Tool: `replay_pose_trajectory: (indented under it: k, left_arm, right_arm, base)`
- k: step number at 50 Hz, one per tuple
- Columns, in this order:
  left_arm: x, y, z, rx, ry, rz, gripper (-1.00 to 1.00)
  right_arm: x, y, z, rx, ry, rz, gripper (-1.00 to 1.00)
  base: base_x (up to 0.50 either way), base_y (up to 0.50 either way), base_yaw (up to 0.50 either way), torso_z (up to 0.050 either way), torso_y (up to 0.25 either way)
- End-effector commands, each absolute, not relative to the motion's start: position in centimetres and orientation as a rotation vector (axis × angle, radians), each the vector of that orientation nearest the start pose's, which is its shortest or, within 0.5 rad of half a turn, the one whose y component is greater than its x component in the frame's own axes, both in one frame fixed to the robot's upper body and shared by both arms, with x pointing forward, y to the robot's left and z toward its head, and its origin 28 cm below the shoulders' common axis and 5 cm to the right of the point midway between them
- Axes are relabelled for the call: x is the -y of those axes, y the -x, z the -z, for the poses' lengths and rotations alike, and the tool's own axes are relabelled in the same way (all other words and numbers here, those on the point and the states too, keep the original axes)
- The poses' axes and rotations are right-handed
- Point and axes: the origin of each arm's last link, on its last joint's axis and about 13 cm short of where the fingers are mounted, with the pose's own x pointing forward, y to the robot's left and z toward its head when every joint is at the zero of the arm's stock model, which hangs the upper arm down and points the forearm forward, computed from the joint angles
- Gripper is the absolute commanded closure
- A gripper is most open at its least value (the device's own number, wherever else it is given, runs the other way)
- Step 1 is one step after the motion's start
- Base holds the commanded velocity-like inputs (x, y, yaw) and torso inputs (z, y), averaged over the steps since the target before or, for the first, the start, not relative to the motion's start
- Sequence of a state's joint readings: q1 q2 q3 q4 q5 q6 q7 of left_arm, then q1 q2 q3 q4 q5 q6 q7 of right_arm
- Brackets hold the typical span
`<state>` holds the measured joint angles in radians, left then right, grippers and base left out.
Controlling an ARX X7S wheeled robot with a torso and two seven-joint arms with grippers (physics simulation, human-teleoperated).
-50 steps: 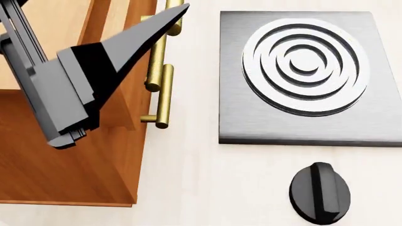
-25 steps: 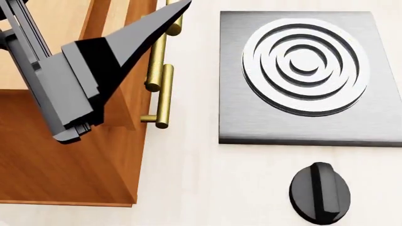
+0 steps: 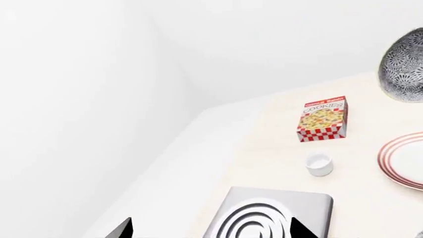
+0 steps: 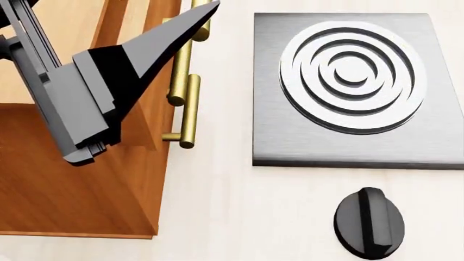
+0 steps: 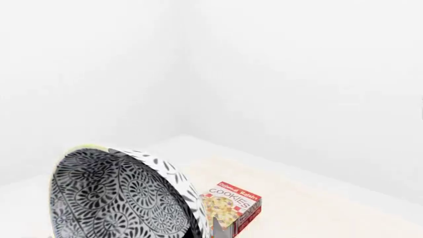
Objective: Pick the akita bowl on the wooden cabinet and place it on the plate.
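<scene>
Filling the lower left of the right wrist view, the akita bowl [image 5: 122, 196] is tipped on edge, its black-and-white patterned inside facing the camera. The right claw is clamped on it, with a dark finger of that claw showing by the rim. Just behind the bowl stands a red cookie box [image 5: 233, 206] on the pale bench [image 5: 317, 208].

From the left wrist view the same bowl [image 3: 403, 67] appears at the right edge, up off the bench [image 3: 264, 129], above and apart from the plate [image 3: 404, 159] at the lower right edge. The cookie box [image 3: 322, 119] and a small white cup [image 3: 319, 163] sit left of the plate, with the grey stove plate [image 3: 268, 218] at the bottom.

In the head view the left claw [image 4: 87, 92] hangs over the wooden cabinet [image 4: 73, 185] at the left; its fingers' spacing cannot be told. To the right lie the stove plate [image 4: 355, 87] and a black knob [image 4: 370, 222].
</scene>
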<state>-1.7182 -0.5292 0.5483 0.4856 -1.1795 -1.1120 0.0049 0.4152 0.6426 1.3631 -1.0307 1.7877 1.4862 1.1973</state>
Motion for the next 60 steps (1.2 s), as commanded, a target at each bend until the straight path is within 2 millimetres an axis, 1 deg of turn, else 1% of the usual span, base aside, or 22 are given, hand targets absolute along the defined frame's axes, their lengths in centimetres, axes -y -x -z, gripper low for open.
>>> replay_pose_trajectory:
  k: [1, 3, 9, 16, 21, 24, 32, 38, 40, 41, 43, 53, 57, 60]
  left_arm:
    - [-18.9, -22.0, -41.3, 0.449, -0.603, 0.864, -1.00]
    - [-18.9, -22.0, -41.3, 0.450, -0.596, 0.863, -1.00]
    - [-18.8, -22.1, -41.2, 0.449, -0.601, 0.866, -1.00]
    - [-18.9, -22.1, -41.1, 0.447, -0.600, 0.864, -1.00]
    - [-18.9, -22.1, -41.0, 0.447, -0.598, 0.864, -1.00]
    - [-18.9, -22.2, -41.0, 0.446, -0.597, 0.864, -1.00]
    - [-18.9, -22.2, -41.0, 0.446, -0.597, 0.863, -1.00]
    - [-19.0, -22.1, -40.9, 0.447, -0.598, 0.861, -1.00]
    - [-19.0, -22.1, -40.9, 0.446, -0.595, 0.860, -1.00]
    - [-19.1, -22.2, -40.8, 0.444, -0.595, 0.858, -1.00]
    - [-19.1, -22.2, -40.8, 0.444, -0.594, 0.856, -1.00]
    - [-19.1, -22.2, -40.8, 0.443, -0.594, 0.856, -1.00]
    - [-19.2, -22.3, -40.6, 0.438, -0.592, 0.855, -1.00]
    - [-19.2, -22.3, -40.5, 0.437, -0.590, 0.853, -1.00]
  right_arm:
    - [23.2, -12.3, -22.5, 0.266, -0.078, 0.865, 1.00]
    - [23.4, -12.6, -22.4, 0.257, -0.080, 0.864, 1.00]
    - [23.6, -13.1, -22.9, 0.252, -0.073, 0.850, 1.00]
    - [23.9, -13.4, -23.0, 0.247, -0.050, 0.850, 1.00]
    - [24.0, -13.4, -23.5, 0.255, -0.030, 0.848, 1.00]
    - [24.0, -13.4, -23.5, 0.259, 0.014, 0.848, 1.00]
    - [24.3, -13.3, -23.4, 0.257, -0.022, 0.854, 1.00]
    - [25.2, -13.4, -22.8, 0.240, -0.112, 0.865, 1.00]
    - [25.5, -13.3, -22.5, 0.248, -0.191, 0.830, 1.00]
    - [25.7, -13.0, -22.3, 0.262, -0.275, 0.794, 1.00]
    - [26.0, -12.7, -22.1, 0.269, -0.315, 0.788, 1.00]
    - [26.8, -11.5, -21.8, 0.308, -0.407, 0.795, 1.00]
    - [27.1, -11.1, -21.7, 0.330, -0.474, 0.776, 1.00]
    - [27.3, -10.9, -21.6, 0.338, -0.478, 0.786, 1.00]
  base:
    - [0.00, 0.00, 0.00, 0.000, 0.010]
    - [0.00, 0.00, 0.00, 0.000, 0.000]
    - [0.00, 0.00, 0.00, 0.000, 0.000]
    - [0.00, 0.00, 0.00, 0.000, 0.000]
    - [0.00, 0.00, 0.00, 0.000, 0.000]
    - [0.00, 0.00, 0.00, 0.000, 0.000]
    - [0.00, 0.00, 0.00, 0.000, 0.001]
    - [0.00, 0.00, 0.00, 0.000, 0.000]
    - [0.00, 0.00, 0.00, 0.000, 0.000]
    - [0.00, 0.00, 0.00, 0.000, 0.000]
    - [0.00, 0.00, 0.00, 0.000, 0.000]
    - [0.00, 0.00, 0.00, 0.001, 0.000]
    - [0.00, 0.00, 0.00, 0.000, 0.000]
    - [0.00, 0.00, 0.00, 0.000, 0.000]
